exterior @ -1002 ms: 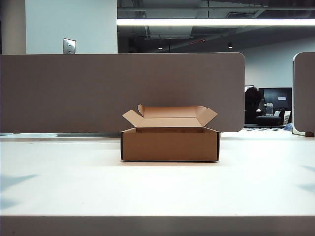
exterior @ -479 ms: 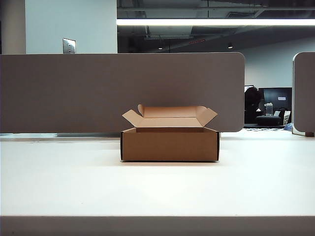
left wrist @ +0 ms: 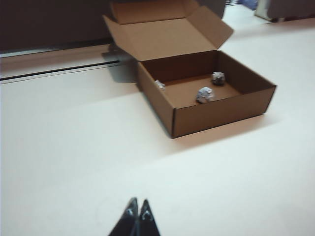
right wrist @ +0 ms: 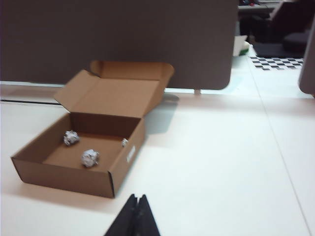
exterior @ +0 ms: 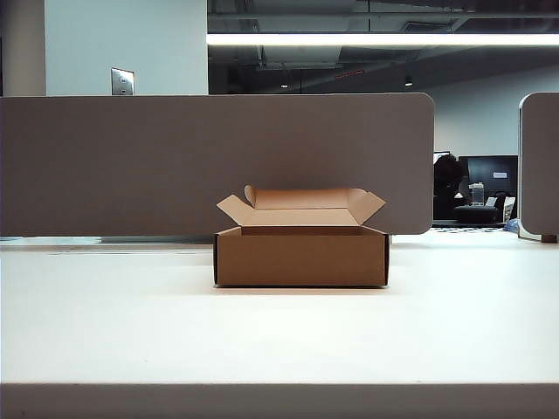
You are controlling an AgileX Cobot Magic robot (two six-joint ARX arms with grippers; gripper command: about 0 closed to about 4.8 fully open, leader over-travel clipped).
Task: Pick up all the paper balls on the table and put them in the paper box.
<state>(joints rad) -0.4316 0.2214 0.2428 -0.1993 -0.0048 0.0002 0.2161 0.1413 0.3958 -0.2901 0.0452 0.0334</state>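
Observation:
The brown paper box stands open in the middle of the white table. No arm shows in the exterior view. In the left wrist view three paper balls lie on the floor of the paper box. The right wrist view shows the same paper balls inside the paper box. My left gripper is shut and empty above bare table, well short of the box. My right gripper is shut and empty too, high above the table and well short of the box.
A grey-brown divider panel runs behind the box, and a second panel stands at the far right. The table's grey front edge crosses the bottom of the exterior view. The box's flaps stand up at its back.
Faint shadows on the table at the far left and far right of the exterior view have gone. The box has not moved.

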